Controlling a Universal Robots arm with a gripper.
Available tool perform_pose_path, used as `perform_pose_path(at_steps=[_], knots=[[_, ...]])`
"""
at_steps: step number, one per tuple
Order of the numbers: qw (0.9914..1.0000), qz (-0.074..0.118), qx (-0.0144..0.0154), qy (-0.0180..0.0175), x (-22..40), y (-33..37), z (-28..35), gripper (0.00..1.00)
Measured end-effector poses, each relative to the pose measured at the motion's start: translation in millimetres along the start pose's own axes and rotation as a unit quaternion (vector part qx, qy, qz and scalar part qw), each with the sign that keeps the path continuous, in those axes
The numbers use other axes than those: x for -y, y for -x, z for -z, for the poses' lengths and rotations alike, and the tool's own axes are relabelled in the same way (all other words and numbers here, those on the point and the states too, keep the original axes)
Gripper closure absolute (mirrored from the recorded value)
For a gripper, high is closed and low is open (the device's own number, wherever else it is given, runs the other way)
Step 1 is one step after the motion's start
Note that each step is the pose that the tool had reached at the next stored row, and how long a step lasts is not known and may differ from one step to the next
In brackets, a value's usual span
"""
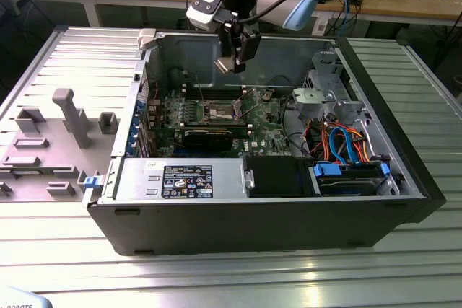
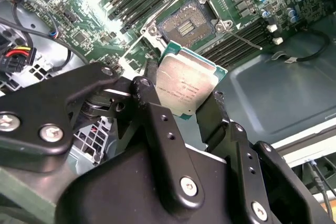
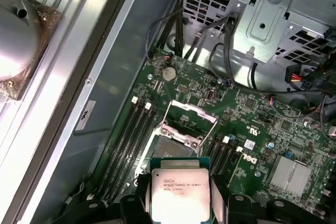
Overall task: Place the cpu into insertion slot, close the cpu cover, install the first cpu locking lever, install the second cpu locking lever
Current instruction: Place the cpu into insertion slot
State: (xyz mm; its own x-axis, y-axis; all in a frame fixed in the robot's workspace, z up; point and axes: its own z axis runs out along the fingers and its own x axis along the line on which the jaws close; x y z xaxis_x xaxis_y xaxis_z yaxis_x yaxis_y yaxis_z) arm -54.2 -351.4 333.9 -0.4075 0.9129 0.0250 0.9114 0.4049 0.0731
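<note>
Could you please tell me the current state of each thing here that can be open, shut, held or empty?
cpu: held off the board near the socket, not seated.
gripper: shut on the cpu's edges.
insertion slot: empty, uncovered.
cpu cover: swung up, open.
computer case: open, board exposed.

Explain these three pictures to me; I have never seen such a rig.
This is a robot arm working over an open computer case that lies on a ribbed metal table. The exterior view comes from a camera off the arm. Both wrist views come from cameras riding on the arm, looking past the gripper. Its black fingers are shut on the cpu, a flat silver square, held above the green board. Below it is the slot, a dark square socket with nothing in it. Its cover, a thin metal frame, stands open.
</note>
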Motion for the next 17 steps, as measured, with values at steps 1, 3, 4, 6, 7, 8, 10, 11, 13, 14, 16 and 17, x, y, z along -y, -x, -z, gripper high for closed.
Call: perform_pose_path(at_steps=[1,3,4,6,7,8,10,11,13,14,16,17], knots=[[1.00000,-0.003,0.0002,0.0001,0.1,0.0,-1.8,0.46],[0.99989,-0.015,0.0011,0.0003,0.4,-0.2,-6.7,0.46],[0.99967,-0.026,0.0019,0.0006,0.6,-0.1,-8.8,0.46],[0.99892,-0.046,0.0033,0.0011,0.8,0.0,-13.1,0.46],[0.99851,-0.054,0.0039,0.0012,1.0,0.1,-14.8,0.46],[0.99761,-0.069,0.0049,0.0015,1.2,0.1,-18.1,0.46],[0.99676,-0.080,0.0053,0.0016,6.5,-2.0,-21.4,0.46],[0.99673,-0.081,0.0052,0.0016,6.8,-2.1,-21.9,0.46],[0.99559,-0.094,0.0062,0.0019,6.7,-2.5,-23.3,0.46],[0.99518,-0.098,0.0066,0.0020,6.7,-2.5,-23.6,0.46],[0.99409,-0.108,0.0073,0.0023,6.8,-2.5,-24.5,0.46],[0.99273,-0.120,0.0082,0.0026,6.8,-2.5,-25.3,0.46]])
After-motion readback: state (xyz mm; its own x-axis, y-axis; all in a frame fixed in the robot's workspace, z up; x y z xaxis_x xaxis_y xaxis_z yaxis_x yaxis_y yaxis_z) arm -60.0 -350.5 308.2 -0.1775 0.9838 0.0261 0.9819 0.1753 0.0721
